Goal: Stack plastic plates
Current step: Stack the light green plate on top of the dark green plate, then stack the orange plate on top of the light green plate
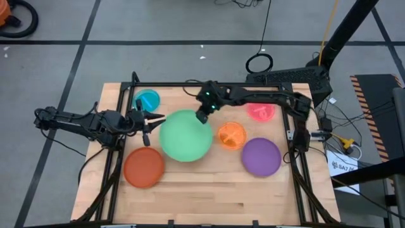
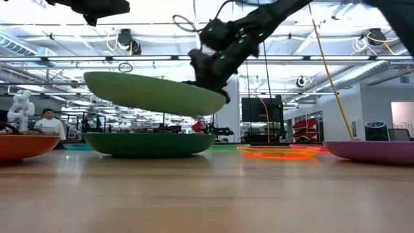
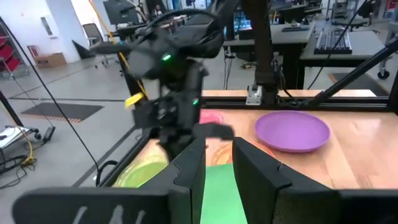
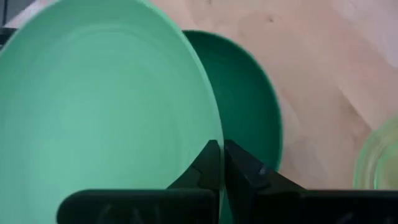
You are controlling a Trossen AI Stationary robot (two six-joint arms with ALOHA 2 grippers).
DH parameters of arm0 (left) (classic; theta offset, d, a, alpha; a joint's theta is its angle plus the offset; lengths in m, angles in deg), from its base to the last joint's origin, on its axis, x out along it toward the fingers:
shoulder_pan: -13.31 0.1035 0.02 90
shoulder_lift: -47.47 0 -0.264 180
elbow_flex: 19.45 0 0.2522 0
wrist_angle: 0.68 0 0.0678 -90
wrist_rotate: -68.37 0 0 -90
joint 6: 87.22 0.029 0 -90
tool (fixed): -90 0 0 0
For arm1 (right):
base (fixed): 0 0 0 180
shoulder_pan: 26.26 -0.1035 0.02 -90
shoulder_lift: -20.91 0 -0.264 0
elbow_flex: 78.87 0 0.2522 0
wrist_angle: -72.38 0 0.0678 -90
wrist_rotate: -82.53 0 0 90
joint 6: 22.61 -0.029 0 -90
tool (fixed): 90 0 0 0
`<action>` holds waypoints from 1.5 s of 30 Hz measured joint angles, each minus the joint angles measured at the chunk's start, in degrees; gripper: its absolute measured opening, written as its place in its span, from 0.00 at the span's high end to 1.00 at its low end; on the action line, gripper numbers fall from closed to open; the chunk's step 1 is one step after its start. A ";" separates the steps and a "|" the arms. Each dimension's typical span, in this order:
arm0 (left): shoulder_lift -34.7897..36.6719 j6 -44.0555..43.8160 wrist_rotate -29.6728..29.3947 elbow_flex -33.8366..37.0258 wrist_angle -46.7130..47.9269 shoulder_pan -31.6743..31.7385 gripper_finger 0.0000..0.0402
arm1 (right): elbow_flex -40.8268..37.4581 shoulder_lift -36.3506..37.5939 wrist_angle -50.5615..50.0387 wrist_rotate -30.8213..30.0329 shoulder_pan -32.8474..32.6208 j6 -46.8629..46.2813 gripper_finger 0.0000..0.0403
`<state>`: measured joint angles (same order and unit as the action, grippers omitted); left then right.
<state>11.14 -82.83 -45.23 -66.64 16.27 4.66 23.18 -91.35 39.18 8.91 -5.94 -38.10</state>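
My right gripper (image 1: 202,118) is shut on the large mint plate (image 1: 185,135), which hangs tilted in the air (image 2: 155,94) above the dark green plate (image 2: 149,144). The dark green plate rests flat on the table and shows under the mint one in the right wrist view (image 4: 249,106). My left gripper (image 1: 148,123) is open beside the mint plate's left rim, and it stays near the top of the low view, higher than the plate. The mint plate shows between its fingers (image 3: 217,186). My right gripper pinches the mint plate's rim (image 4: 216,140) on its far-right side between the two fingers. It comes slanting down from the table's far right. The plate is lifted clear and tilted, its held side lower (image 2: 217,97), above the dark green plate.
A small blue plate (image 1: 149,100) lies far left, a brown-orange one (image 1: 143,168) near left, a small orange one (image 1: 231,135) at the middle, a pink one (image 1: 261,111) far right and a purple one (image 1: 261,156) right. A lime plate (image 4: 379,155) lies beside the dark green one.
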 joint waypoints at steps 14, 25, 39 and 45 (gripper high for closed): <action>0.00 -0.49 -0.04 0.00 1.48 -0.02 0.78 | 7.68 -9.93 -5.42 -3.17 2.18 5.62 0.97; -0.02 -2.03 -0.07 0.00 2.44 -0.02 0.78 | 7.68 -9.81 -4.12 -2.97 2.18 6.47 0.73; -0.04 -14.77 -0.15 0.02 11.05 -0.02 0.78 | 1.87 2.06 -9.28 -2.97 -1.05 13.16 0.68; -0.04 -22.89 -0.13 0.02 16.92 -0.02 0.78 | -13.78 13.67 1.26 -3.10 -4.46 12.73 0.69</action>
<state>11.09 -105.71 -45.36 -66.62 33.19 4.64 9.40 -77.68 40.44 5.81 -10.41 -25.37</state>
